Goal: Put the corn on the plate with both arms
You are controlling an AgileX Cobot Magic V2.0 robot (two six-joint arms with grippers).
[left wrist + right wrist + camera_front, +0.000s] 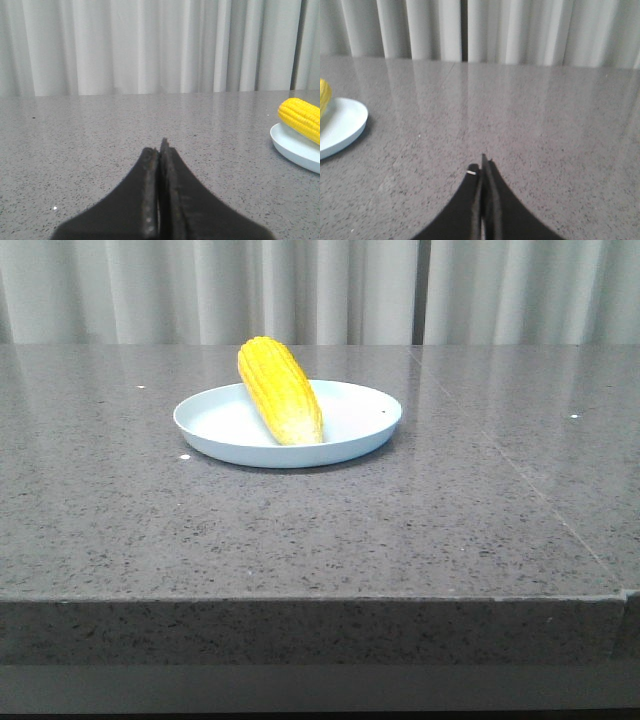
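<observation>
The yellow corn [279, 390] lies on the pale blue-white plate [360, 426] in the middle of the grey table, its paler tip toward the front and its far end resting over the back rim. The left wrist view shows the corn [301, 118] and the plate [295, 149] at one edge, well away from my left gripper [158, 148], which is shut and empty above the table. The right wrist view shows a sliver of corn [323, 96] and the plate [342, 124], far from my right gripper [482, 165], also shut and empty. Neither gripper shows in the front view.
The grey speckled stone table [300, 530] has a seam [520, 485] running diagonally on the right and a front edge [300, 600] near the camera. White curtains [200, 290] hang behind the table.
</observation>
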